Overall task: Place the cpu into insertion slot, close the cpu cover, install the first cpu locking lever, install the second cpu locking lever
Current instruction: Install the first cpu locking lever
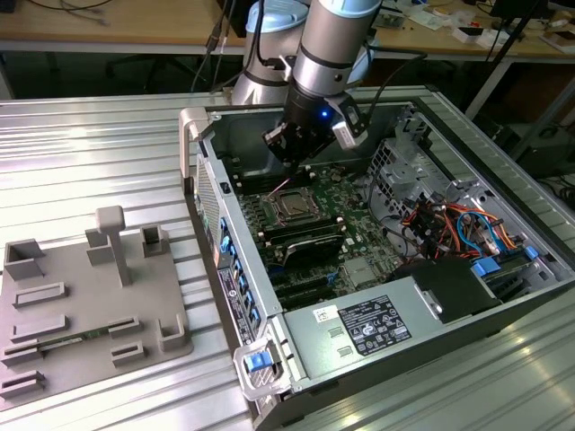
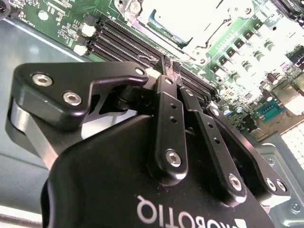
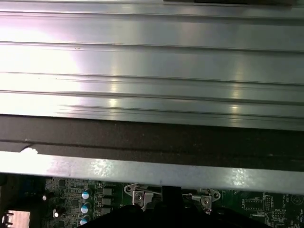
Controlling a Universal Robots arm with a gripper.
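My gripper (image 1: 286, 162) hangs inside the open computer case, just behind and above the insertion slot (image 1: 292, 208). The slot is a silvery square frame with a darker centre on the green motherboard. In the second wrist view the black fingertips (image 2: 164, 61) of the gripper (image 2: 170, 64) meet, with nothing visible between them. Beyond them lies the slot (image 2: 190, 21), washed out by glare, so I cannot make out the cpu or how the cpu cover lies. A thin lever wire (image 1: 279, 187) slants up from the slot's far side, below the fingers.
Long black memory slots (image 1: 305, 238) run beside the socket. A power supply (image 1: 373, 325) and coloured cables (image 1: 454, 224) fill the case towards the exterior view's right. A grey moulded fixture (image 1: 90, 305) lies on the ribbed metal table (image 3: 152, 52) at the exterior view's left.
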